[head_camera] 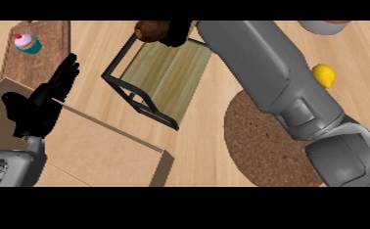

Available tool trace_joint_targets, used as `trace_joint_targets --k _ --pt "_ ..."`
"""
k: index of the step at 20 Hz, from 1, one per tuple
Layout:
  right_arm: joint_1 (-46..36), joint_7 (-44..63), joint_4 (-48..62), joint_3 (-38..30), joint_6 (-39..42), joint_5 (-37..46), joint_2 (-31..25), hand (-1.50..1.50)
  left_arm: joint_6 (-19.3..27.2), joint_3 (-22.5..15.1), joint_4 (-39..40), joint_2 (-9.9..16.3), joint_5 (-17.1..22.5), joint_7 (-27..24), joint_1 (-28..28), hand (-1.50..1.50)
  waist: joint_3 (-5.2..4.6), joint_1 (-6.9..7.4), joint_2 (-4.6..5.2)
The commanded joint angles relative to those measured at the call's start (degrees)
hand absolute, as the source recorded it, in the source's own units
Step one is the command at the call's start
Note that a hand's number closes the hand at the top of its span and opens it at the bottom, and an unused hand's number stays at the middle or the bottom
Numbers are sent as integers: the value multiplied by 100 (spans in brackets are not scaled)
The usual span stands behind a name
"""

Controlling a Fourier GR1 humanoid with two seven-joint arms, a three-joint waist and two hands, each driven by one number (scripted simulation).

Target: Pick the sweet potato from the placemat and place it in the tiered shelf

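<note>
Head view: at the top middle of the frame, the sweet potato (150,30) is held in the curled right hand (175,33), over the tiered shelf (162,74). The left hand (45,101) is kept open at the left edge.

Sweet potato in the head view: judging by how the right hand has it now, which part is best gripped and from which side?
Best across its middle, from its right side. The sweet potato is a short rounded lump, and the right hand curls round that side above the tiered shelf, leaving the left end showing. The left hand rests open at the left.
</note>
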Motion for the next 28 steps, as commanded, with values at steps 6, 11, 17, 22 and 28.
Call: trace_joint_targets --k 6,11,17,22,28 --pt "170 482 1049 -1375 1236 -1901 566 -150 -385 -800 192 -387 -226 144 334 0 -120 77 115" --pt "-99 527 1252 -2073 1124 -2620 570 -150 -358 -710 338 -521 -229 133 359 0 -120 -19 89" --pt "-337 483 1335 -2793 -10 -3038 219 -150 -427 -598 233 -425 -219 182 392 0 -122 -107 101" --pt "-329 462 1427 -3159 -532 -3167 -592 -150 -339 -564 182 -513 -291 138 534 0 -123 -193 136" --pt "-23 689 1809 -3151 -201 -3009 -1655 -150 -362 -563 -70 -489 -342 327 503 0 -107 -160 200"
